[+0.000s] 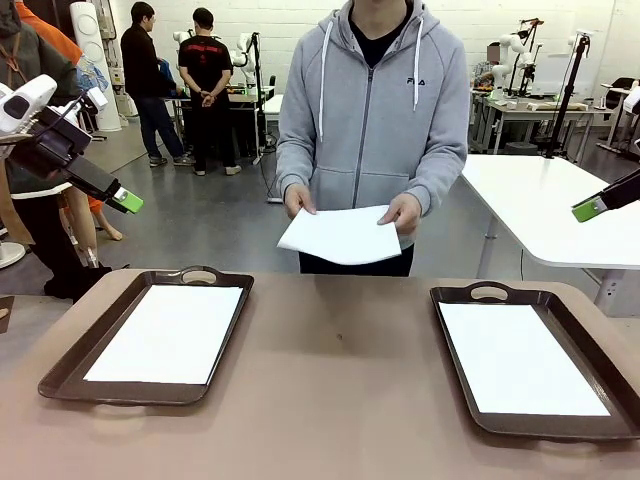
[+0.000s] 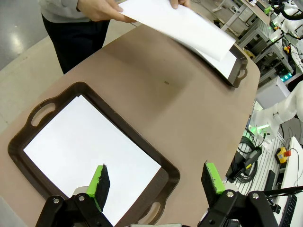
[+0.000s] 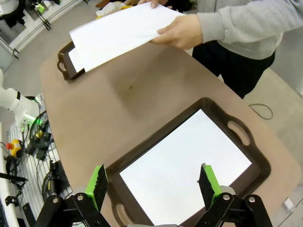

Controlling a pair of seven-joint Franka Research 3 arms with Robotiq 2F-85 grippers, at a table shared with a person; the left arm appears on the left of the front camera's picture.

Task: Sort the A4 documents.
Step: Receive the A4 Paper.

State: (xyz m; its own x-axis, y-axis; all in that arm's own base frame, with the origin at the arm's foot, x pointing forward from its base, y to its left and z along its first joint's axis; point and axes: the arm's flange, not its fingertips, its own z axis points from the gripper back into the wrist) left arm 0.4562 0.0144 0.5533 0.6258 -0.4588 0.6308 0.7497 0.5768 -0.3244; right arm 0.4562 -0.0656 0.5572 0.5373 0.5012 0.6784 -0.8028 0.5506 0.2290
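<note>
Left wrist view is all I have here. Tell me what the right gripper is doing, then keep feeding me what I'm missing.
Observer: The right gripper hangs above the right tray, jaws wide apart, nothing between them.
Operator: Give me that tray's contents.
Observer: A white sheet lies flat inside it, well within the rim.
Operator: Now the person. Report the grip on the paper.
Observer: From the front, both hands hold the held sheets at the far table edge, the hand at picture left and the hand at picture right gripping opposite sides.
Operator: Say where my own gripper sits in the room.
Observer: The left gripper is raised off the table, above the left tray.
</note>
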